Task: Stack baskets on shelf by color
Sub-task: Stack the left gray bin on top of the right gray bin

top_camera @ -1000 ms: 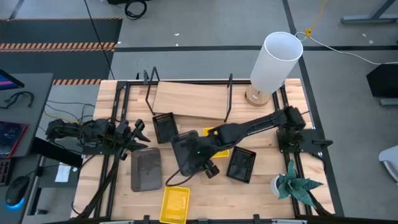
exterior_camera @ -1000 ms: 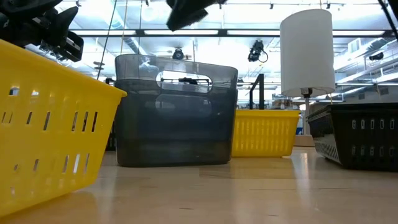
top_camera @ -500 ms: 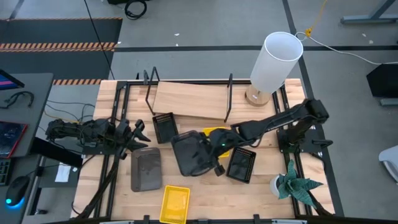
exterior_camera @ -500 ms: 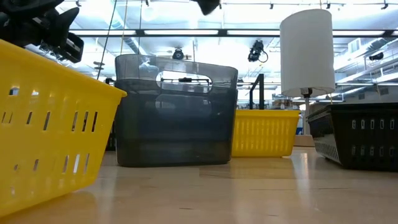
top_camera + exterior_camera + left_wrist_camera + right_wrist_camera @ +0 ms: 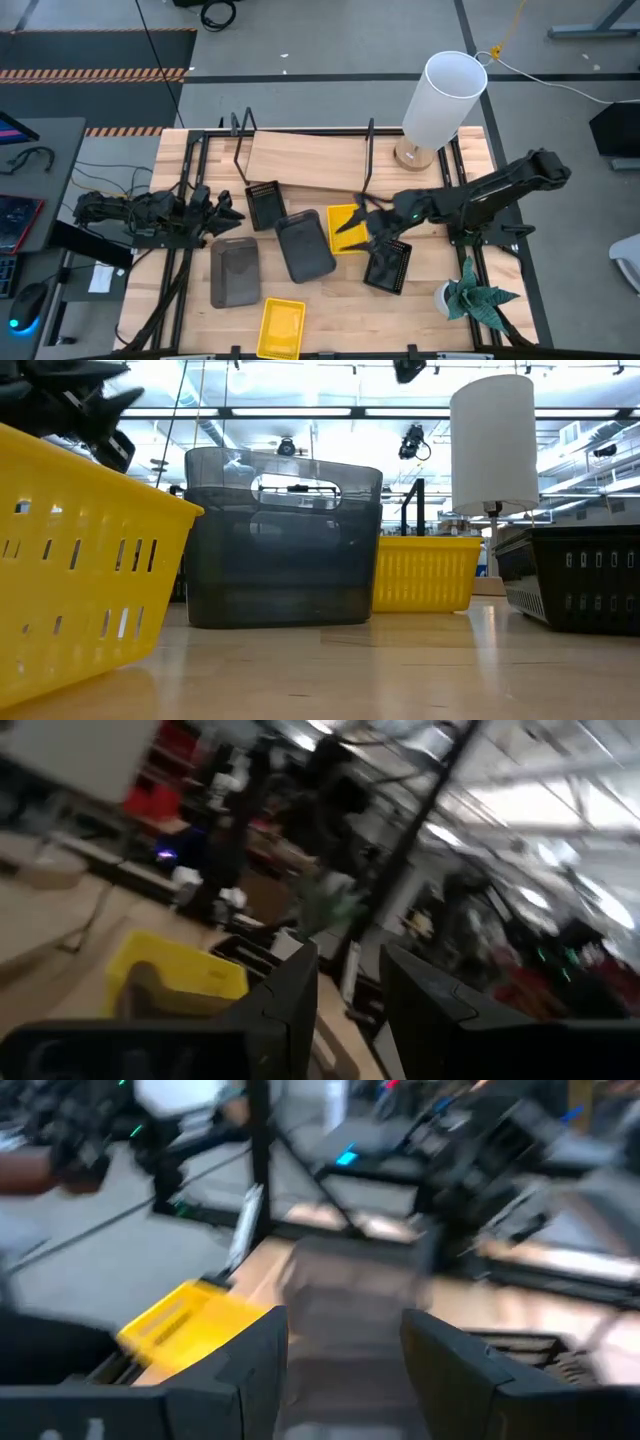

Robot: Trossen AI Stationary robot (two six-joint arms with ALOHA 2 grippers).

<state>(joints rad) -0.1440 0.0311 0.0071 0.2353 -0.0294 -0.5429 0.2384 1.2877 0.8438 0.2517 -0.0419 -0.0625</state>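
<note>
Six baskets rest flat on the table in the high view: a black one [image 5: 264, 205] in front of the shelf [image 5: 305, 160], a grey one [image 5: 306, 246] mid-table, another grey one [image 5: 234, 272] to its left, a yellow one [image 5: 343, 228], a second black one [image 5: 388, 266] and a second yellow one [image 5: 282, 327] at the near edge. My right gripper [image 5: 368, 222] hangs open over the middle yellow basket's right edge, touching nothing. My left gripper [image 5: 224, 207] is open at the left, just left of the black basket by the shelf.
A tall white lamp [image 5: 441, 100] stands at the far right corner, beside the shelf's right end. A small potted plant [image 5: 472, 297] sits at the near right. Black rails [image 5: 190, 160] run along both sides of the table. Bare wood shows near the front right.
My right gripper has drawn back from over the middle grey basket toward the table's right edge and risen; its arm has folded back. The grey basket stays flat on the table. My left gripper has turned a little and shifted slightly toward the far edge.
</note>
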